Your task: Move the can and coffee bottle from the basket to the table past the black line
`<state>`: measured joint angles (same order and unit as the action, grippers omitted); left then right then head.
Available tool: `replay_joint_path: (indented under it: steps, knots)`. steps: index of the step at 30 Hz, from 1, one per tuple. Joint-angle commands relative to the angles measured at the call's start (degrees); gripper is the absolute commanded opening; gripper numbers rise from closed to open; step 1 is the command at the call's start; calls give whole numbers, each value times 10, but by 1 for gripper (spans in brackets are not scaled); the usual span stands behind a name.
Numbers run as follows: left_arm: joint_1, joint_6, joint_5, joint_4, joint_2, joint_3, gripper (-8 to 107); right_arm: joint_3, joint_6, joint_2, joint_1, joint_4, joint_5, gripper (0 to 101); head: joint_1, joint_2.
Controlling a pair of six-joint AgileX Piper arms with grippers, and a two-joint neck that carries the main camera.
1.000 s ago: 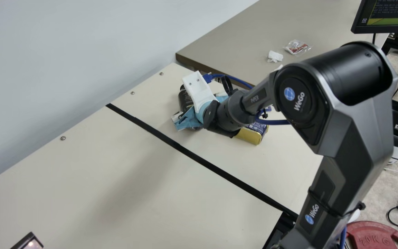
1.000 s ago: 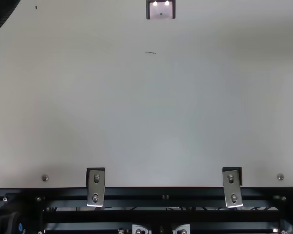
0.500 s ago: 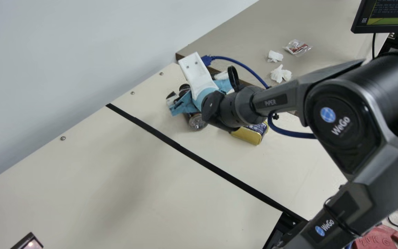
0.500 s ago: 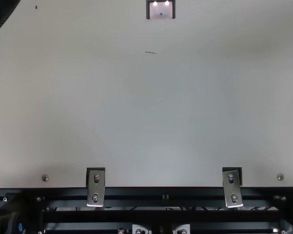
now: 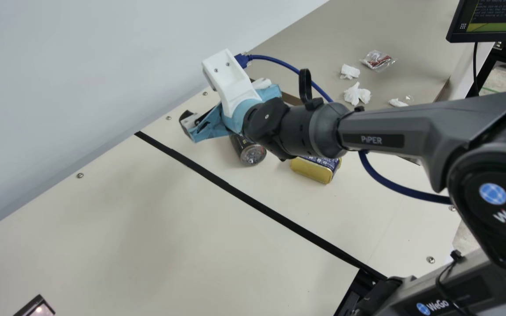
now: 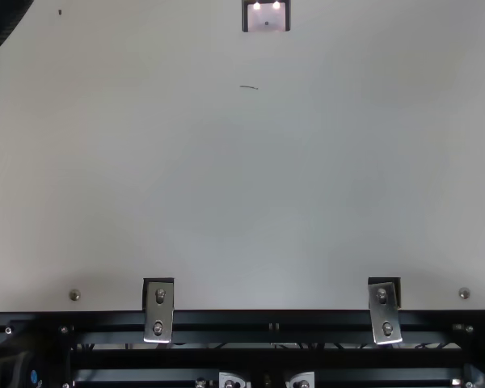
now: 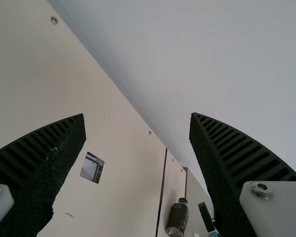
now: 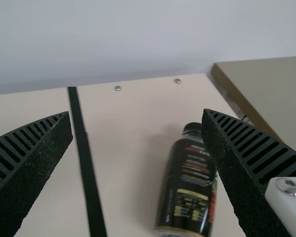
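1. Table [image 5: 160,237]: beyond its black line [image 5: 275,215], both items are seen; the task is judged essentially done, so disturbance is the chief risk.
2. Right arm [image 5: 380,131]: if it were lowered while being withdrawn, the can could be struck by its wrist.
3. Jaws: both pairs are spread wide, gripping nothing; the bottle could be clipped if the right pair were swung towards five o'clock in the main view.
4. Coffee bottle [image 5: 244,147]: laid on its side, it could be rolled towards seven o'clock, over the line.
5. Can [image 5: 312,169]: at four o'clock from the bottle, it would not be knocked by that roll.
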<state>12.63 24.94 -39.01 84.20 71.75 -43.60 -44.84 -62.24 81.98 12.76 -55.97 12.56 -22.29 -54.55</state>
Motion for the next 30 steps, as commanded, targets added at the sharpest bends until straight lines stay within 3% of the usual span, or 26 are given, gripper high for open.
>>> replay_joint_path:
  steps: [1, 7, 14, 22, 30]
  knots:
    - [0, 0, 0, 0, 0, 0, 90, 0, -21, -12, -8, -31, -33, 101, -14, -9]
    - [0, 0, 0, 0, 0, 0, 90, 7, -39, -41, -32, -69, -79, 101, -18, 29]
    - [0, 0, 0, 0, 0, 0, 90, 18, -4, -69, -52, -47, -120, 101, -23, 117]
    - [0, 0, 0, 0, 0, 0, 90, 12, 104, -103, -61, 50, -183, 101, -27, 239]
    - [0, 0, 0, 0, 0, 0, 90, -16, 257, -145, -75, 200, -260, 101, -27, 307]
